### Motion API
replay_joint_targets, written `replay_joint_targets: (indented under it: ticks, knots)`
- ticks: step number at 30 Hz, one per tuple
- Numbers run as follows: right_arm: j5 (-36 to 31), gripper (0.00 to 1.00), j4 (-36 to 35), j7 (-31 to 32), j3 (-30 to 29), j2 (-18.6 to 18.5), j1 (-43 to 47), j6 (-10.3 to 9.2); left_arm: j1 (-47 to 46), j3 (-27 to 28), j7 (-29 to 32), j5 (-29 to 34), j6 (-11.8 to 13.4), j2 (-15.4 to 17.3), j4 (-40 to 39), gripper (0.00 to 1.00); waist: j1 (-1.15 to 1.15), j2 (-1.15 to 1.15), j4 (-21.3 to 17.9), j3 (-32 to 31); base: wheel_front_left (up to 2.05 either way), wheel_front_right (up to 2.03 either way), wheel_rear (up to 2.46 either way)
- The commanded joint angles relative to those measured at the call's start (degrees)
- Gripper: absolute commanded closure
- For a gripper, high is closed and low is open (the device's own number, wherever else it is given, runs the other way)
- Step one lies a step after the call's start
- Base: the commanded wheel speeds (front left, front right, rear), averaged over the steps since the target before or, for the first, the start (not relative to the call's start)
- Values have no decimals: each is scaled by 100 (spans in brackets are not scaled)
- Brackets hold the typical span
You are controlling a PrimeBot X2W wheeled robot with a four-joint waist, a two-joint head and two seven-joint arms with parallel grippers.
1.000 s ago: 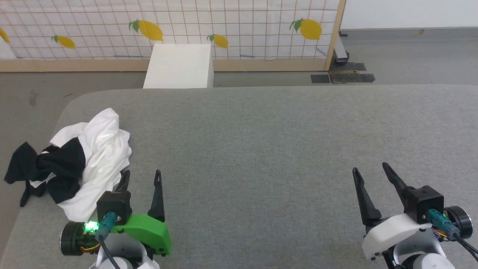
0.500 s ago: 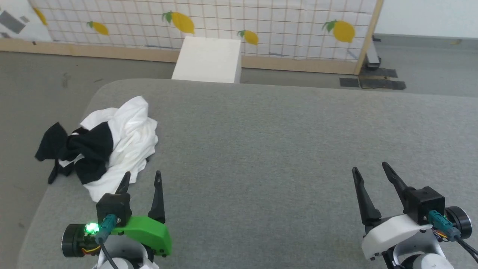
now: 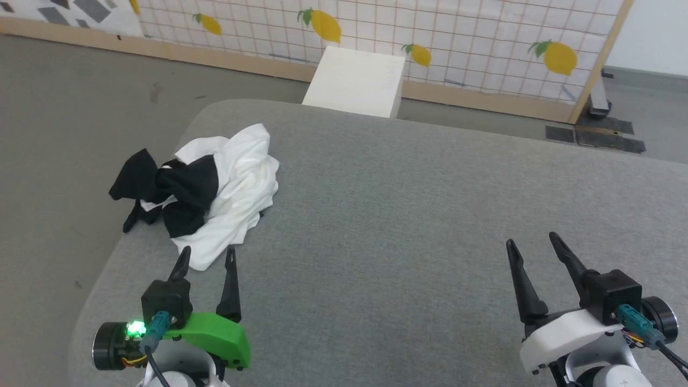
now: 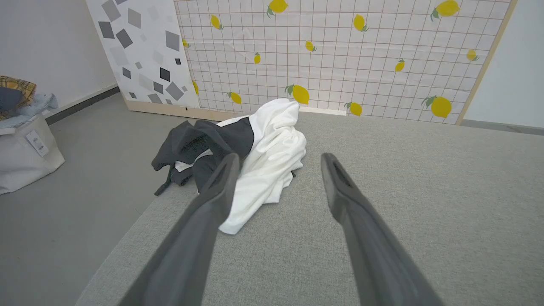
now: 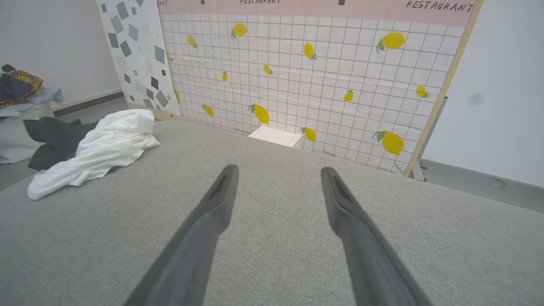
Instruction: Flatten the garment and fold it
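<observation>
The garment (image 3: 236, 183) is a crumpled heap of white cloth with black sleeves at the far left of the grey padded table (image 3: 408, 215), one black sleeve hanging over the edge. It also lies ahead of my left fingers as the garment (image 4: 267, 161) and at the left as the garment (image 5: 102, 148). My left gripper (image 3: 208, 253) stands open just short of the heap's near hem, holding nothing. My right gripper (image 3: 530, 239) is open over bare table at the lower right, far from the cloth.
A white box (image 3: 357, 80) stands on the floor behind the table, against a lemon-print grid screen (image 3: 457, 43). A white bag with piled clothes (image 4: 21, 136) sits on the floor to the left. The table's left edge (image 3: 107, 269) runs close beside my left gripper.
The head camera has turned left, so the whole scene has slid right in its view. Both grippers stay open but have moved level over the table; the garment has not moved on the table.
</observation>
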Motion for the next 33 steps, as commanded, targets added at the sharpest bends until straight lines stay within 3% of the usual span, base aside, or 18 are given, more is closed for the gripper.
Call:
replay_joint_targets:
  ticks: [1, 33]
  knots:
    - [56, 0, -13, -56, 0, 6, -59, -3, -32, -18, -63, -94, 32, 18, 17, 0, 0, 0, 84, 14, -16, -16, -16]
    - [179, 0, -26, -272, 22, 11, -137, -6, -42, -94, -441, -393, 226, -6, 136, 0, 0, 0, 754, 125, -1, -1, -1]
